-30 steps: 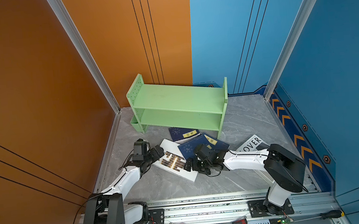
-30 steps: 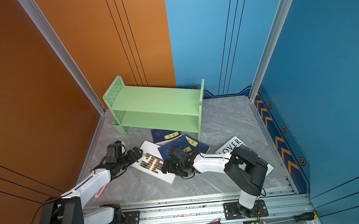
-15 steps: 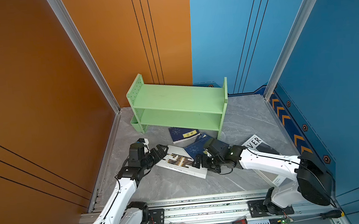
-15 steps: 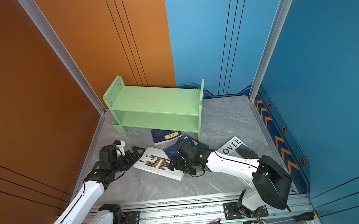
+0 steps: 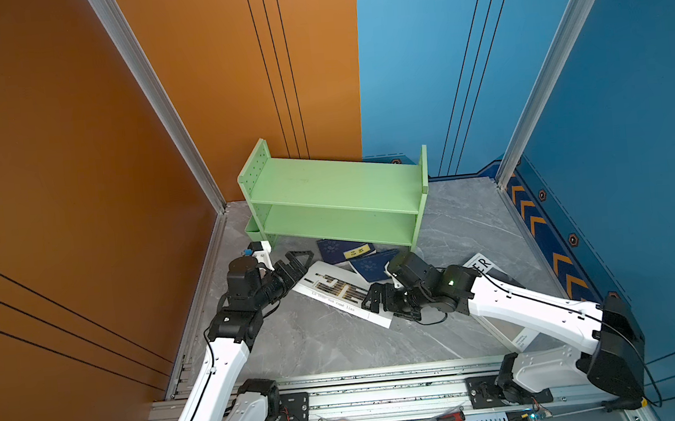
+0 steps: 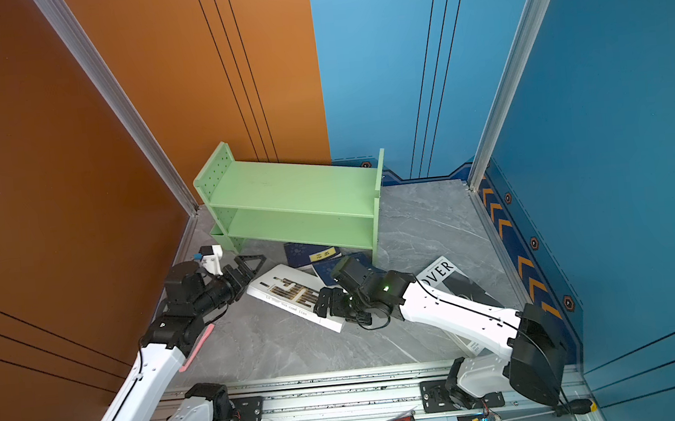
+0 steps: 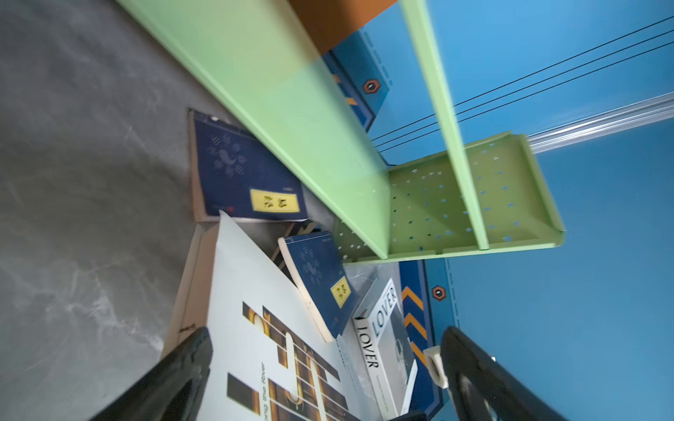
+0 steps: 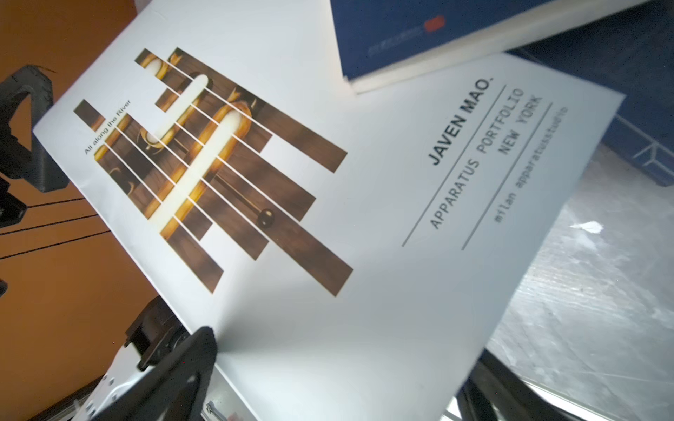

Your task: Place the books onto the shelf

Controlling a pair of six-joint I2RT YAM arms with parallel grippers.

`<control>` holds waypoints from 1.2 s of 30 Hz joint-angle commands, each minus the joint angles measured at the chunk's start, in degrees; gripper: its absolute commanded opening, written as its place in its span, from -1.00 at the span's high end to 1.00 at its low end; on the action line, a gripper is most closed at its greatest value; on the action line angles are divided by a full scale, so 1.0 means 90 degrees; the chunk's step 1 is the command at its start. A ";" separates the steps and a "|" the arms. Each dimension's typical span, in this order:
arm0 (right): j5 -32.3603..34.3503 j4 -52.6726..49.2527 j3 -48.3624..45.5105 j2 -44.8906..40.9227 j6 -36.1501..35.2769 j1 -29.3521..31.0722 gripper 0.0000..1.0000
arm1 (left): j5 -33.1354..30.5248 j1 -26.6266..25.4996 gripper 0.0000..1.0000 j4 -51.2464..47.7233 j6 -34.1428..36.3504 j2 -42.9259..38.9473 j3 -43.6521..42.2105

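White, glossy, stiff: in both top views, large block-patterned book [image 5: 340, 290] held up off grey marbled worktop [image 5: 318, 346], 6 o'clock of light green two-tier shelf [image 5: 333, 182], straddled by left gripper [image 5: 297, 267] and right gripper [image 5: 375, 300], jaws apart; walls [image 5: 441, 85] close. Left wrist: thin navy book [image 7: 317, 269] overlapping it. Right wrist: probably slick, heavy; grip opposite edges.

Bright, even light; top views sharp, both wrist views softly blurred, with glare on the floor [image 8: 601, 226].
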 commanded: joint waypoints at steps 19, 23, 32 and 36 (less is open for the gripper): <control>-0.0088 0.2228 0.1076 -0.0225 -0.1270 0.0280 -1.00 | 0.1519 -0.0350 -0.96 0.0373 -0.0471 -0.0075 0.0345; 0.0192 0.2102 0.1030 -0.0201 -0.1440 0.0287 -1.00 | 0.1319 -0.0371 -0.96 0.0242 -0.0232 -0.0100 0.0288; 0.0945 0.1989 0.0388 -0.0125 -0.1759 -0.0205 -1.00 | 0.0310 -0.0832 -0.96 0.1313 0.0136 0.0153 -0.1043; 0.1159 0.1935 -0.0009 0.0008 -0.1822 -0.0654 -0.99 | -0.0056 -0.1094 -0.96 0.1325 0.0511 0.0362 -0.1492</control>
